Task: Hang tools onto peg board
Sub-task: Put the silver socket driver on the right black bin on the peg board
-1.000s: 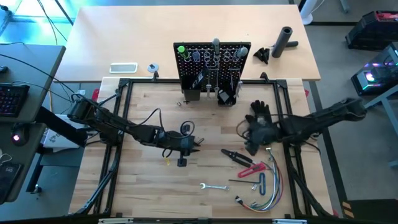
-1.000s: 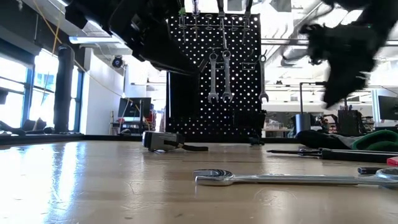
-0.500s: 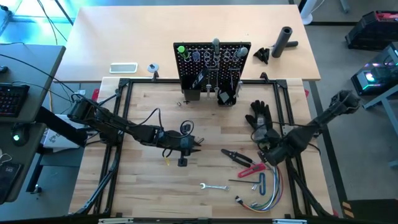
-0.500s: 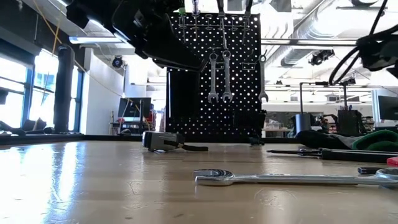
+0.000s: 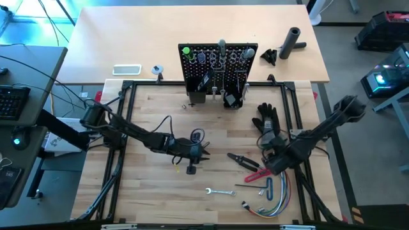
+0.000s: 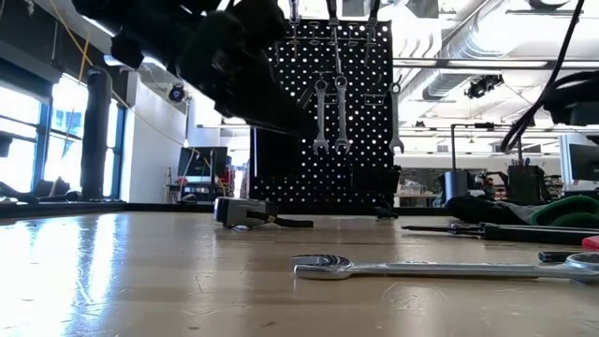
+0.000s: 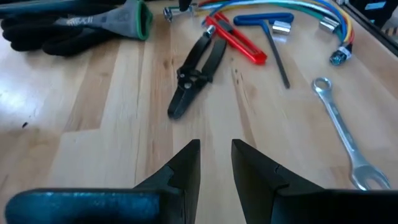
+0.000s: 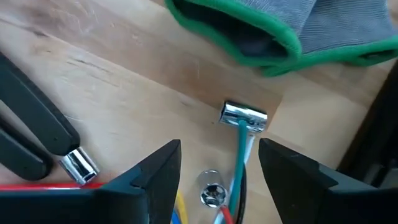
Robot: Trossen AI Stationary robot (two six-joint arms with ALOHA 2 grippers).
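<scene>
the left gripper [image 7: 215,163] hangs low over the wooden table [image 5: 147,198], its fingers a narrow gap apart with nothing between them. just ahead of its tips lie the black pliers [image 7: 196,73], beyond them the red-handled tool [image 7: 235,40], and off to one side a silver wrench [image 7: 341,132]. the right gripper [image 8: 219,163] hovers with its fingers about half open and empty, over the bundle of coloured wires [image 8: 239,158], with the green-cuffed glove [image 8: 292,28] just past it. well behind both grippers, at the table's far edge, the peg board [image 5: 219,64] stands upright with wrenches [image 6: 329,112] already hanging on it
</scene>
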